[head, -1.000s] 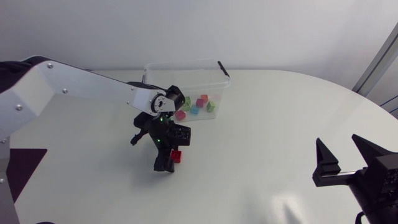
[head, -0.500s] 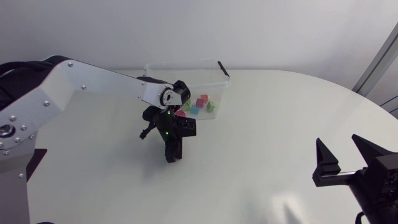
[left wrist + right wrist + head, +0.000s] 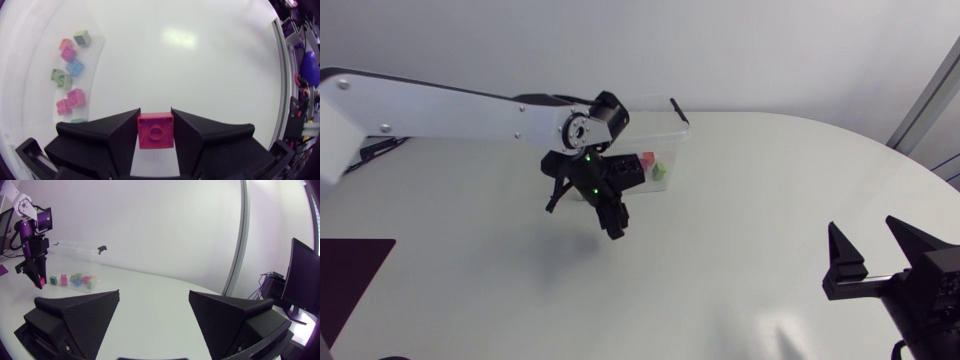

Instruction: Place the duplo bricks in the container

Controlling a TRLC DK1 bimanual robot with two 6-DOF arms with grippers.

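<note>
1. Worktop (image 3: 770, 200): I see no loose bricks on it outside the container, so this looks like the last one.
2. Left arm (image 3: 450, 105): reaches from its side to the container's near wall, wrist pointing down.
3. Container (image 3: 650, 103): clear tub with the lid off, at the far side of the worktop.
4. Right jaws: released and holding nothing, well apart from the container, with no part in the job now.
5. Left jaws: clenched on the red brick from two sides, just beside the container and outside its wall, clear of the worktop.
6. Sorted bricks (image 3: 67, 70): several pink, green and blue ones already lie on the container floor, so that part is done.
7. Red brick (image 3: 155, 131): hollow underside up between the left jaws and not yet over the container. Judged mostly done; what's left is to carry it over the rim and let go.
</note>
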